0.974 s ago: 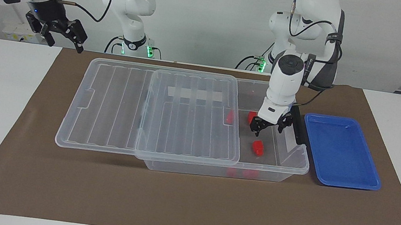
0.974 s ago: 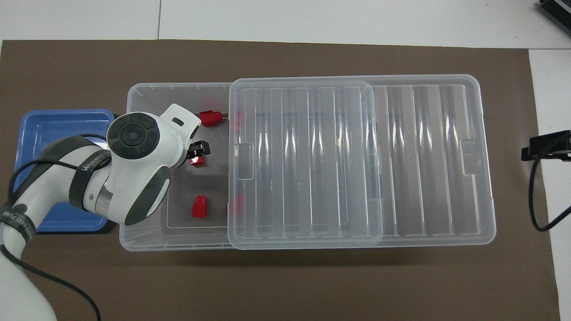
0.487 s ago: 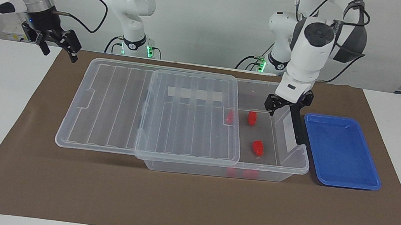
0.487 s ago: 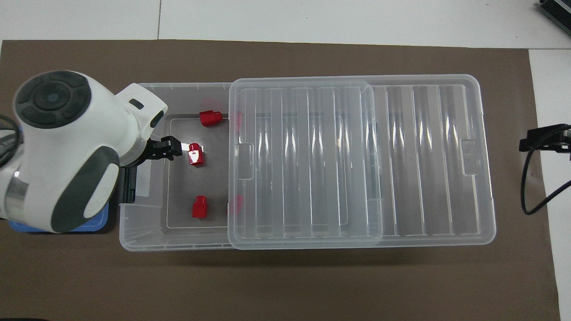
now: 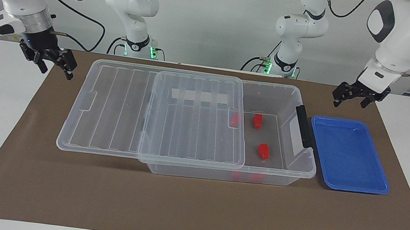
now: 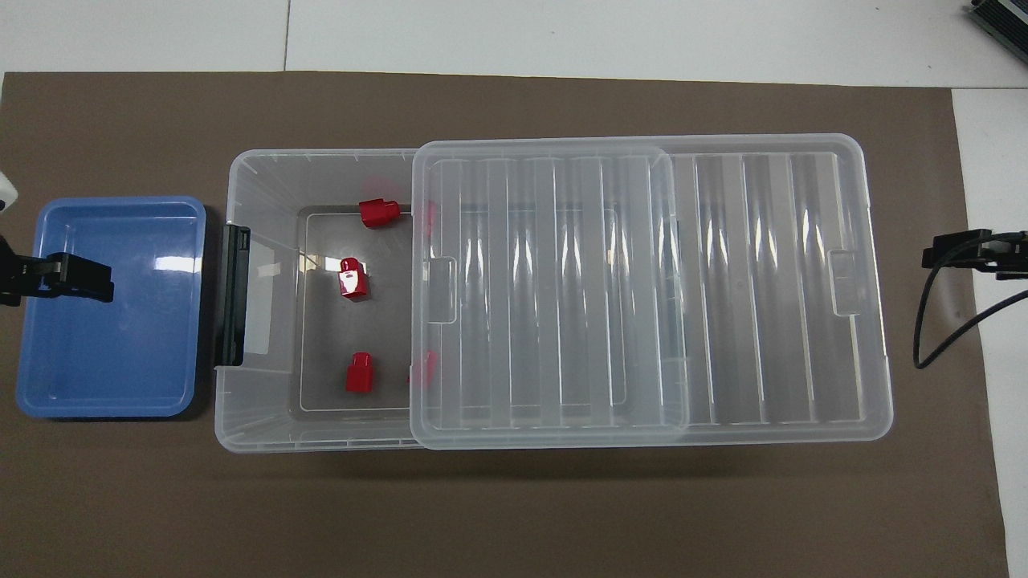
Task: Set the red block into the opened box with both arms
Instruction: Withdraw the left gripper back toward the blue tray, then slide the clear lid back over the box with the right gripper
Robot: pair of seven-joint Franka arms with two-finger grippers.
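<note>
Both grippers hang empty with fingers apart: left gripper (image 5: 356, 97) by the blue tray (image 5: 355, 184), right gripper (image 5: 52, 62) past the slid-aside lid (image 5: 116, 118). Red block (image 5: 257, 120) lies inside the box (image 5: 301, 172), near another red block (image 5: 263, 150).

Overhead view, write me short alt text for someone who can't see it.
A clear box on a brown mat, its lid slid partly aside, holds several red blocks in its uncovered end. A blue tray sits empty beside it, with the left hand above the tray.
</note>
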